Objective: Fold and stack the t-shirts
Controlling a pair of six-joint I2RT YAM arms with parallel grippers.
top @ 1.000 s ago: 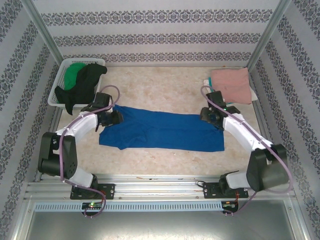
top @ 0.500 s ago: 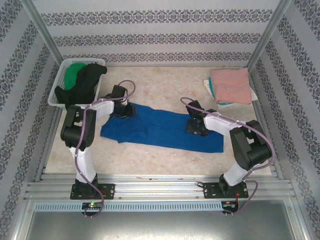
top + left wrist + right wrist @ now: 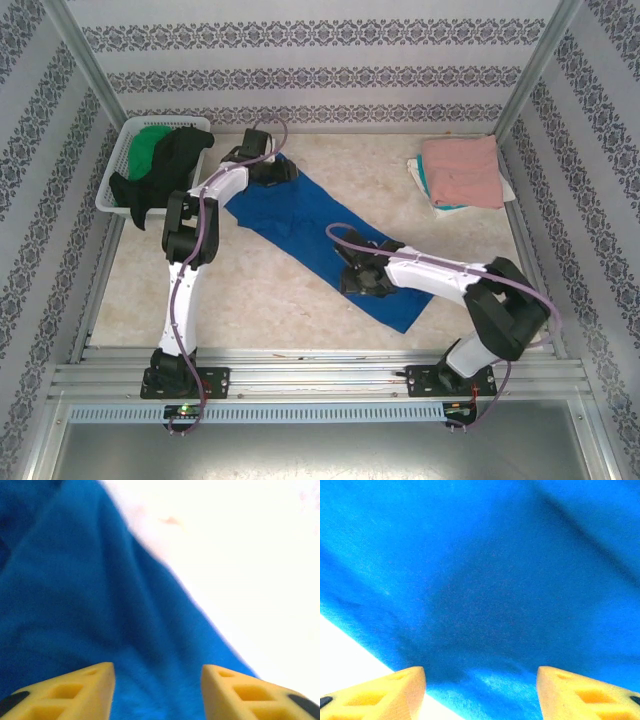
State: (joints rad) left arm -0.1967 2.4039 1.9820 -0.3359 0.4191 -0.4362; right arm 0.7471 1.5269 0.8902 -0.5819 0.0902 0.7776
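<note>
- Blue t-shirt [image 3: 300, 225] is lying flat on the table [image 3: 250, 290], running diagonally from its near-right corner up to its far-left end.
- Right gripper [image 3: 352, 278] is resting over the near-right part of that shirt. In the right wrist view its yellow fingers [image 3: 395, 690] are standing well apart above the cloth, pinching nothing, with the cloth's edge crossing between them.
- Left gripper [image 3: 283, 170] is sitting at the shirt's far-left end. Its fingers [image 3: 75, 690] are likewise spread, with blue cloth lying beneath the gap and nothing clamped.
- Green t-shirt [image 3: 150, 145] and black t-shirt [image 3: 170, 165] are lying in the white basket [image 3: 118, 160] at the far left.
- Pink t-shirt [image 3: 462, 170] is sitting folded at the far right.
- Compared with a second ago, the blue shirt is no longer stretching left to right across the middle but is swung onto a diagonal. The left gripper has gone farther away, and the right one has come nearer and leftward.
</note>
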